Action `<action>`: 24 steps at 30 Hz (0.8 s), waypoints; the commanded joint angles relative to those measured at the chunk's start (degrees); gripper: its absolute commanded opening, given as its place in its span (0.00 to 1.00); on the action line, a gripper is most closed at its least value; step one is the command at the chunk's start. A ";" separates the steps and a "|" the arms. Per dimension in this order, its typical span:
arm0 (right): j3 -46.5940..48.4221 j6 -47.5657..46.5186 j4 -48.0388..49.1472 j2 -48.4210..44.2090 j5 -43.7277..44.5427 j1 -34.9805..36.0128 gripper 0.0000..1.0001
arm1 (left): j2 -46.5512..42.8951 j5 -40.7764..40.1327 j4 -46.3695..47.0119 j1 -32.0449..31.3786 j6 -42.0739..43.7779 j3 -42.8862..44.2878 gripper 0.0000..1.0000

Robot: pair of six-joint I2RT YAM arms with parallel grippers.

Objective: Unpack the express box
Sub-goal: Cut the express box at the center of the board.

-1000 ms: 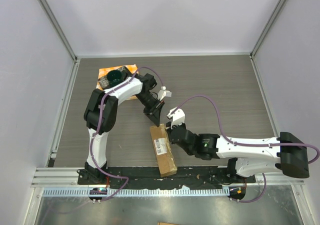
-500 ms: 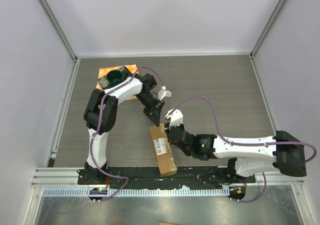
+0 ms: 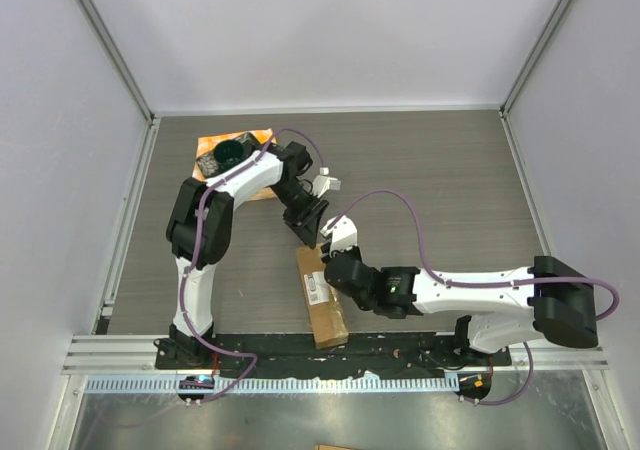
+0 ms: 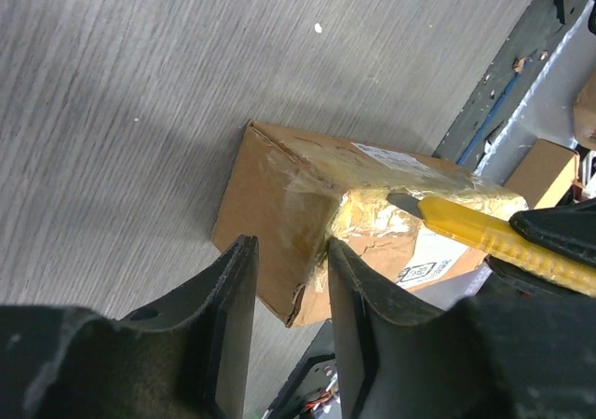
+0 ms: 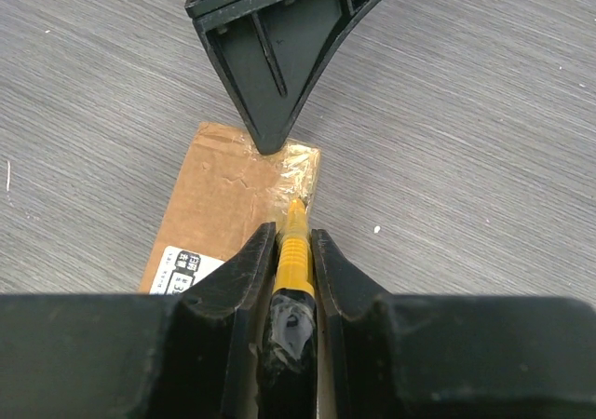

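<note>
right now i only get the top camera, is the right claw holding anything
observer: Yes. The right claw is shut on a yellow knife, which your view hides under the arm.
operator: where is the tip
observer: On the crinkled shiny tape at the far end of the box.
operator: does the left claw have the box
observer: No. The left claw has its fingers apart with nothing between them, poised at that same far end of the box.
</note>
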 commanded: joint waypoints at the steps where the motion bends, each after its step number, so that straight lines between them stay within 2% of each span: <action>1: -2.66 0.92 -8.97 3.95 -6.87 0.65 0.01 | -0.57 -5.49 6.02 0.06 1.67 1.49 0.40; 11: -1.70 -1.11 -7.22 7.11 -8.18 0.65 0.01 | 3.21 -1.98 6.28 -0.30 7.55 3.60 0.41; 17: -1.78 -1.37 -6.51 8.34 -8.71 0.56 0.01 | 3.30 1.98 1.81 -0.30 12.83 8.17 0.45; 24: -3.01 -1.11 -5.90 8.25 -9.15 -0.32 0.01 | 3.83 2.68 0.56 -0.30 13.10 10.81 0.50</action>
